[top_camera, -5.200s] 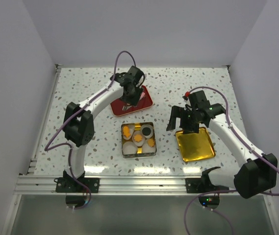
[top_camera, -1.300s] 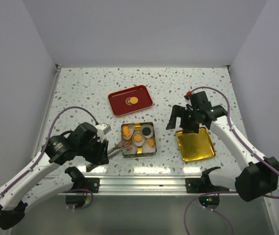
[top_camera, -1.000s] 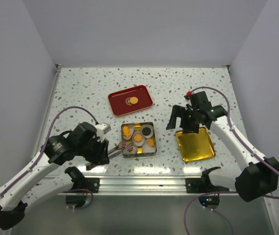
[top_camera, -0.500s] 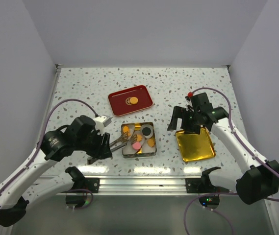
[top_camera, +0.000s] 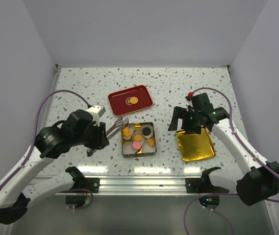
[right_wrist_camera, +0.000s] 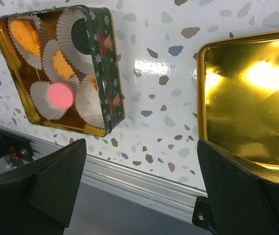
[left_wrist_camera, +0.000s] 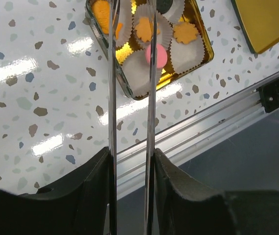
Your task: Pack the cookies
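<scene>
An open square tin [top_camera: 123, 147] sits mid-table with white paper cups inside. In the cups lie the cookies: a pink one [top_camera: 137, 145], a dark one [top_camera: 146, 131] and orange ones [top_camera: 127, 132]. One more orange cookie [top_camera: 134, 101] lies on the red tray [top_camera: 144, 104]. My left gripper [top_camera: 99, 138] is shut on metal tongs [top_camera: 115, 127]. Their tips stand apart, with nothing between them, over the tin's far left corner. The left wrist view shows the pink cookie [left_wrist_camera: 156, 55] past the tong blades [left_wrist_camera: 112, 88]. My right gripper [top_camera: 185, 126] hangs open between tin and lid, holding nothing.
A gold tin lid [top_camera: 194, 144] lies upside down right of the tin, under the right arm. The tin's green patterned wall [right_wrist_camera: 107, 63] and the lid [right_wrist_camera: 247, 103] show in the right wrist view. The table's metal rail [top_camera: 139, 183] runs along the near edge.
The pink cookie has left the tongs and now lies in a cup in the tin. My left arm has drawn the tongs back and up from the tin. The right arm barely moved.
</scene>
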`<act>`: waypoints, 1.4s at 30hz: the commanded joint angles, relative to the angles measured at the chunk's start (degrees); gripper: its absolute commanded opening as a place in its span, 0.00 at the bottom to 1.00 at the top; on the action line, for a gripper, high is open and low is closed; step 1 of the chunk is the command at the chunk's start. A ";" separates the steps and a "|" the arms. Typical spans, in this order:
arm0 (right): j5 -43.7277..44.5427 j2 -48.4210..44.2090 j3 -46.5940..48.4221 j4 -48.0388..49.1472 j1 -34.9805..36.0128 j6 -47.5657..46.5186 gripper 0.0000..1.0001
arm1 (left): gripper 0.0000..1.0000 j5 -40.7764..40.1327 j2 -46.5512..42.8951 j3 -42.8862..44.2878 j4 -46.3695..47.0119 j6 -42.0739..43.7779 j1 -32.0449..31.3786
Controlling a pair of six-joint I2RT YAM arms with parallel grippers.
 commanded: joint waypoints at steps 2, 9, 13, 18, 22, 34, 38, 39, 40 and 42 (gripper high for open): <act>0.01 -1.56 -0.21 -0.10 -0.20 -1.03 0.99 | 0.43 5.67 0.73 -2.47 3.52 0.22 -0.24; -1.04 -1.12 -0.65 0.17 -0.20 -0.33 0.99 | 0.41 16.94 0.91 -9.85 6.78 1.89 -0.24; -1.04 -0.95 -0.56 -0.18 -0.20 -0.59 0.99 | 0.41 18.44 0.81 -11.61 6.52 1.80 -0.24; -1.39 -0.25 -0.56 0.17 -0.11 -0.59 0.99 | 0.43 17.91 1.95 -12.32 5.73 2.15 -0.24; -1.40 0.19 0.05 0.26 -0.20 -0.76 0.99 | 0.43 16.33 3.19 -12.85 4.41 2.59 -0.24; -0.96 -0.07 -0.48 0.08 -0.20 -0.76 0.99 | 0.41 16.86 3.89 -14.08 7.57 2.07 -0.24; -0.78 -0.07 -0.48 -0.10 -0.19 -0.94 0.99 | 0.40 17.03 4.59 -14.43 8.54 2.07 -0.24; -0.69 -0.16 -0.48 -0.10 -0.20 -0.94 0.99 | 0.40 17.12 4.68 -14.69 8.89 2.15 -0.24; -0.69 -0.25 -0.48 -0.10 -0.28 -0.94 0.99 | 0.40 17.12 4.86 -14.69 9.06 2.16 -0.24; -0.61 -0.16 -0.48 -0.10 -0.20 -0.94 0.99 | 0.40 16.86 5.21 -14.78 9.15 2.33 -0.24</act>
